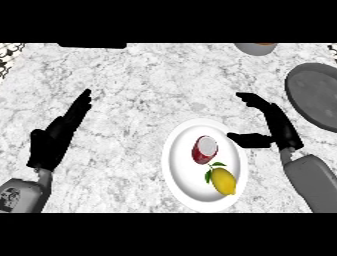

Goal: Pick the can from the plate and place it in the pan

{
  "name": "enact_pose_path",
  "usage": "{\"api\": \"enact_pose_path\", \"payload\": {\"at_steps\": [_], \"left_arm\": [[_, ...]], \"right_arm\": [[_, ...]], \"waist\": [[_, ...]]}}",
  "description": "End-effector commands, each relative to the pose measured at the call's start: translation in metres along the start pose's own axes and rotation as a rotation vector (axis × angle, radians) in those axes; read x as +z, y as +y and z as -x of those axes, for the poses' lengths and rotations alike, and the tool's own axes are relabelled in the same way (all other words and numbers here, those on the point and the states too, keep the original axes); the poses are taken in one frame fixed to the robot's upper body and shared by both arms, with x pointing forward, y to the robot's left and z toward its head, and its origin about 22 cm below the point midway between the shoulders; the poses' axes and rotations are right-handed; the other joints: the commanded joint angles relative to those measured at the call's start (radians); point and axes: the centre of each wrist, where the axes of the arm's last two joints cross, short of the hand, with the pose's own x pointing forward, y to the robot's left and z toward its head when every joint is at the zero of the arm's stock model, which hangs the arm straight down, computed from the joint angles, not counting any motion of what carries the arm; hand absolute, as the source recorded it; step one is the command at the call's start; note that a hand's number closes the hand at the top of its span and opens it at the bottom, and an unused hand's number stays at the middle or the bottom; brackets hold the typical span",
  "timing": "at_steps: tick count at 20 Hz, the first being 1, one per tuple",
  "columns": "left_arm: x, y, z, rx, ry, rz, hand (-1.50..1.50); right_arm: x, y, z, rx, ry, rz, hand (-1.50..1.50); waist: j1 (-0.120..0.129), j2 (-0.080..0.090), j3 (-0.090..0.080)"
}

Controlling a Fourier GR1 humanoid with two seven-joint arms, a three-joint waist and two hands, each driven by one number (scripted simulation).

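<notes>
The can [206, 149], dark red with a pale end, stands upright on the white plate [180, 170] at lower centre of the frame, just above a yellow lemon [224, 181] that shares the plate. Nothing has been lifted: the can rests untouched where the task finds it. The right hand [276, 126] hovers just to the right of the plate, fingers stretched toward the upper left and thumb pointing at the plate's rim, spread wide and holding nothing, apart from the can. The grey pan [322, 97] sits at the right edge of the frame, beyond that hand, with nothing visible inside it. The left hand [59, 134] rests open at the left of the frame, fingers straight, well apart from the plate. All stand on a marbled desk [141, 85]; a round object at the top edge is cut off and cannot be made out. By this showing the job stands at its opening stage: the grasp, the lift, the carry rightward and the release into the pan all appear to be left.
</notes>
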Motion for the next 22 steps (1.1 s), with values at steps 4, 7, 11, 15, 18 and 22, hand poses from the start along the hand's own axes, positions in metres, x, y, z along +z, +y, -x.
{"api": "enact_pose_path", "payload": {"at_steps": [4,7,11,15,18,22], "left_arm": [[-0.009,-0.005,-0.008,0.005,0.002,0.007,0.00],[0.006,-0.009,0.004,0.015,0.021,0.018,0.00],[-0.009,-0.008,-0.014,-0.001,0.012,0.006,0.00],[-0.001,-0.009,-0.022,0.012,0.008,0.036,0.00],[-0.005,-0.002,-0.011,-0.006,0.006,0.014,0.00],[0.005,-0.002,-0.010,-0.007,0.007,0.003,0.00]], "right_arm": [[-0.012,0.044,0.006,0.129,0.109,-0.181,-1.50],[-0.020,0.027,-0.021,0.311,0.152,-0.233,-1.50],[-0.053,0.015,-0.074,0.476,0.214,-0.335,-1.50],[-0.059,0.025,-0.104,0.622,0.308,-0.538,-1.50],[-0.059,0.054,-0.115,0.691,0.376,-0.697,-1.50],[-0.076,0.064,-0.150,0.687,0.427,-0.815,-1.50]], "waist": [[-0.024,-0.009,-0.001],[-0.025,-0.013,-0.002],[-0.014,-0.008,-0.002],[-0.007,-0.013,-0.003],[-0.019,-0.010,-0.003],[-0.017,-0.011,-0.002]]}}
